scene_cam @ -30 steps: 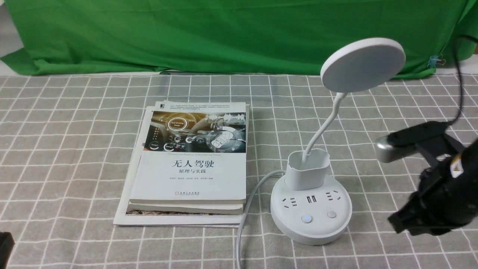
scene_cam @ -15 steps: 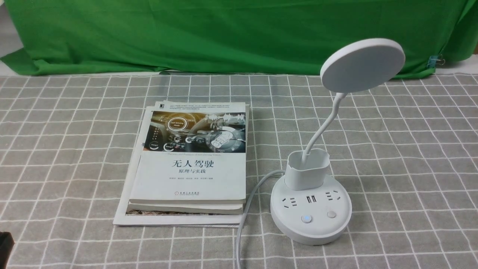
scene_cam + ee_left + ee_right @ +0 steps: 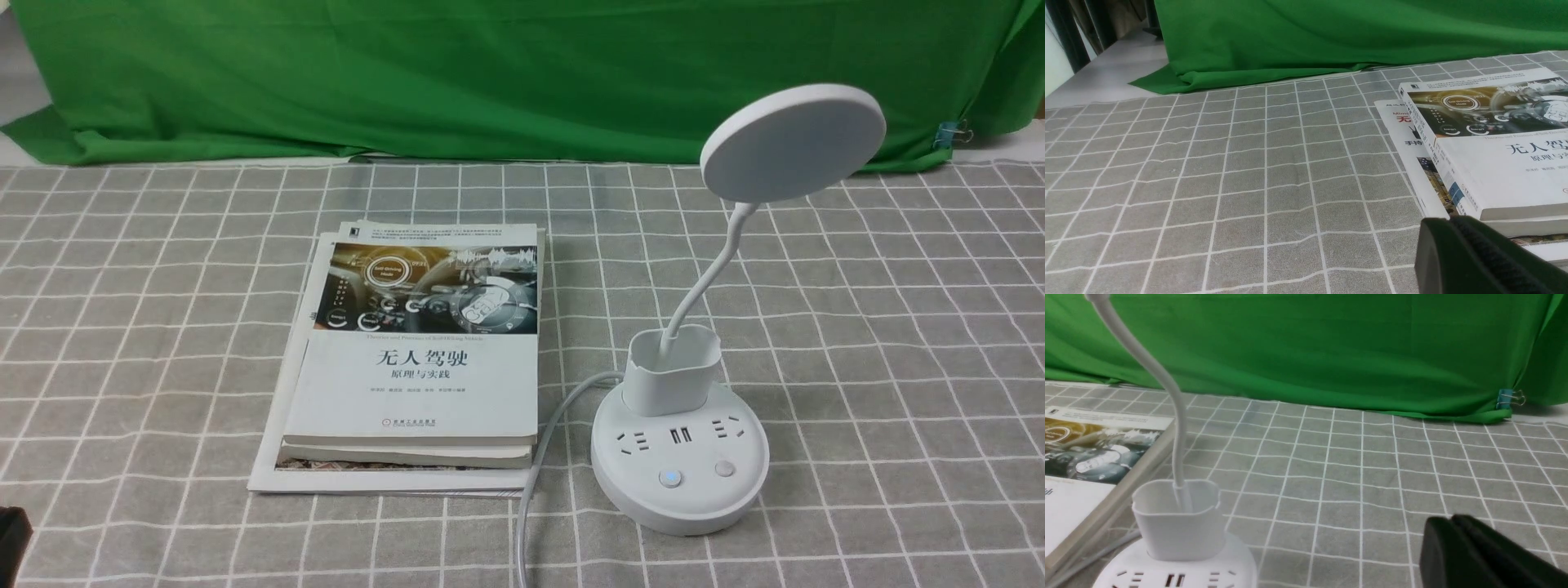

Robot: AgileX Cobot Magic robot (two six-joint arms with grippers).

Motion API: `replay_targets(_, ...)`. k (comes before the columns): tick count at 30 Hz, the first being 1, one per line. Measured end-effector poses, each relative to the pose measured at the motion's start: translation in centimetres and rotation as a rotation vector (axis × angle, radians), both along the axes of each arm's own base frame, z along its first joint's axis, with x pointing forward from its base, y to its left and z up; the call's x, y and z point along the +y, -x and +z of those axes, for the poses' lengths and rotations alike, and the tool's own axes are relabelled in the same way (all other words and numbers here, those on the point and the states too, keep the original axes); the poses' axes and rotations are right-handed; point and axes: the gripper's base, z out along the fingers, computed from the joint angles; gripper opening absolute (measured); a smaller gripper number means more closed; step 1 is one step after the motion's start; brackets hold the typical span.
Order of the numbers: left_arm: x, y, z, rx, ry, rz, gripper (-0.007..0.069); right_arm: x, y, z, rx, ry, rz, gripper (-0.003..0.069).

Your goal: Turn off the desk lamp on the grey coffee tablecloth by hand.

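Observation:
The white desk lamp (image 3: pixel 680 457) stands on the grey coffee tablecloth (image 3: pixel 898 367), right of centre. Its disc head (image 3: pixel 792 143) sits on a bendy neck rising from the cup holder (image 3: pixel 671 369). On the round base, the left button (image 3: pixel 670 478) shows a small blue light and the right button (image 3: pixel 724 469) is plain. The right hand is out of the front view. In the right wrist view my right gripper (image 3: pixel 1447 522) is shut and empty, low over the cloth, apart from the lamp (image 3: pixel 1177 516). My left gripper (image 3: pixel 1449 222) is shut and empty beside the books.
A stack of books (image 3: pixel 416 359) lies left of the lamp and also shows in the left wrist view (image 3: pixel 1502 163). The lamp's grey cord (image 3: pixel 535 474) runs between books and base to the front edge. The green backdrop cloth (image 3: pixel 490 73) hangs behind.
One second ago the right hand hovered at the right of the lamp base in the front view. It has since pulled away out of that view. The lamp and books have not moved.

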Motion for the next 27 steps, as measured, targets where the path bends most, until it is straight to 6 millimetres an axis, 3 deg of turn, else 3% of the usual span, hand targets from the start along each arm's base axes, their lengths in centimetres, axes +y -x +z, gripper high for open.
replay_targets(12,0.0,0.0,0.0,0.0,0.0,0.0,0.0001,-0.3,0.6,0.4,-0.036,-0.008,-0.016,0.008)
replay_targets(17,0.0,0.0,0.0,0.0,0.0,-0.001,0.0001,-1.2,3.1,1.2,-0.158,0.108,-0.06,0.009)
replay_targets(21,0.0,0.0,0.0,0.0,0.0,-0.001,0.0001,-1.5,5.2,-1.7,-0.126,0.11,-0.068,0.009)
replay_targets(24,0.0,0.0,0.0,-0.003,-0.001,-0.001,0.0001,-1.6,5.7,-5.2,-0.017,0.07,-0.096,0.0091)
replay_targets(27,0.0,0.0,0.0,0.002,-0.001,-0.002,0.0001,-1.7,5.8,-5.7,-0.002,0.051,-0.109,0.0094)
